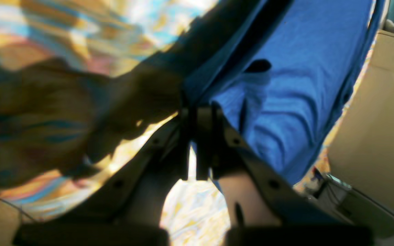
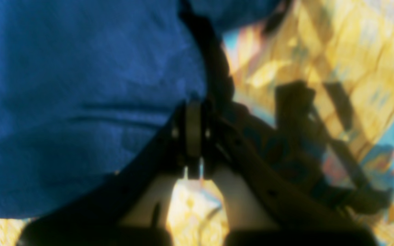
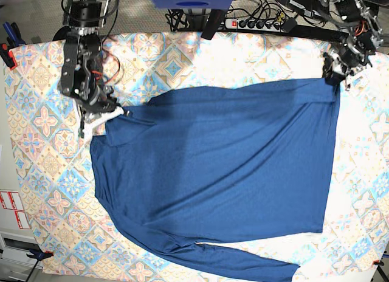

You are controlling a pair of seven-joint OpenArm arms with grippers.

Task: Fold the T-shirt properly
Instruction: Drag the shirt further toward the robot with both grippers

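I see dark navy-blue knit long-sleeved T-shirt (image 3: 225, 166) spread flat, unfolded; left gripper (image 1: 200, 112) and right gripper (image 2: 193, 109) each clenched on shirt edge; every fold left.

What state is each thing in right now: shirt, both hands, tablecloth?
T-shirt: spread flat, not yet folded, one long sleeve lying along the bottom edge.
Left hand: shut on the T-shirt's edge, at its top corner in the base view.
Right hand: shut on the T-shirt's edge at the opposite end.
Tablecloth: lying under the shirt, covering the table.
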